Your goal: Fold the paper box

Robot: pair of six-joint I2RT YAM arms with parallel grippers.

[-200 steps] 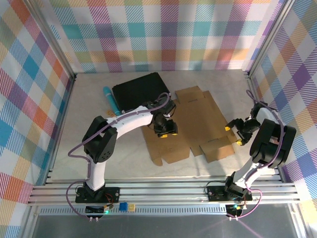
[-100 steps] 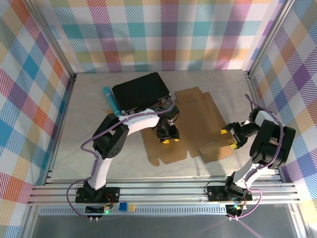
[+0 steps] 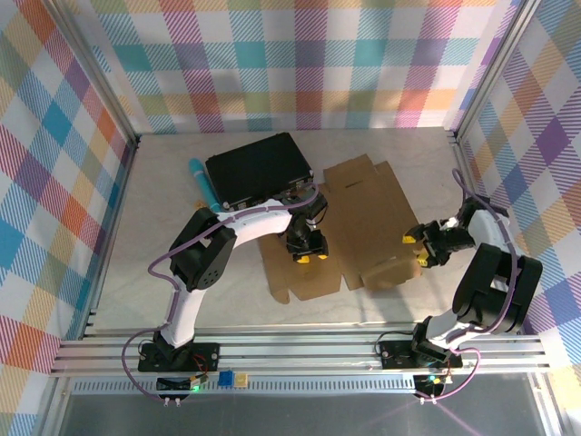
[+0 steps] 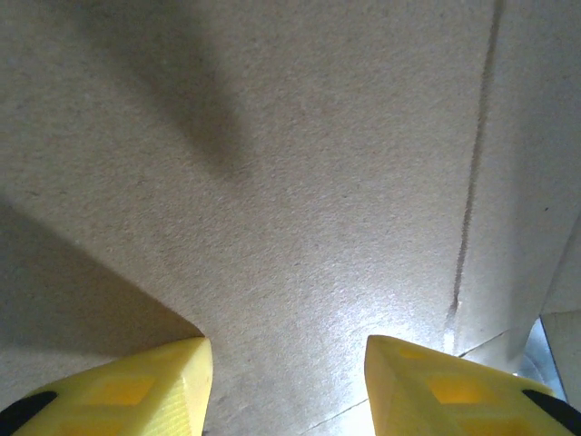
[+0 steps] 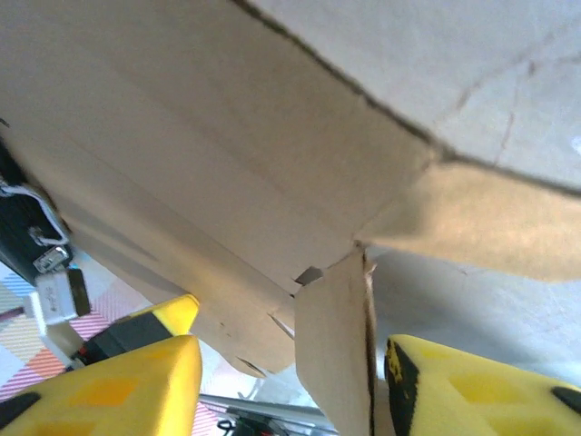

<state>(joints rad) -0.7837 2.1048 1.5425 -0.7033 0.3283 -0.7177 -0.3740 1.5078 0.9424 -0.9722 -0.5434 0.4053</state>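
Observation:
The paper box (image 3: 359, 227) is a flat brown die-cut cardboard sheet on the table, its right-hand flap (image 3: 390, 271) lifted. My left gripper (image 3: 309, 254) presses down on the sheet's left half, open, yellow fingers (image 4: 136, 386) spread over bare cardboard (image 4: 318, 182) with a crease line (image 4: 472, 200). My right gripper (image 3: 419, 249) is at the sheet's right edge, open, with a raised cardboard tab (image 5: 331, 354) standing between its yellow fingers (image 5: 118, 381), close to the right one.
A black hard case (image 3: 259, 168) lies behind the sheet's left end, under the left arm. A teal tube (image 3: 201, 183) lies left of the case. Checked walls and a metal frame enclose the table; rails run along the near edge.
The right gripper moved left and inward against the sheet's right edge, lifting the flap. The left gripper came down and now presses on the cardboard.

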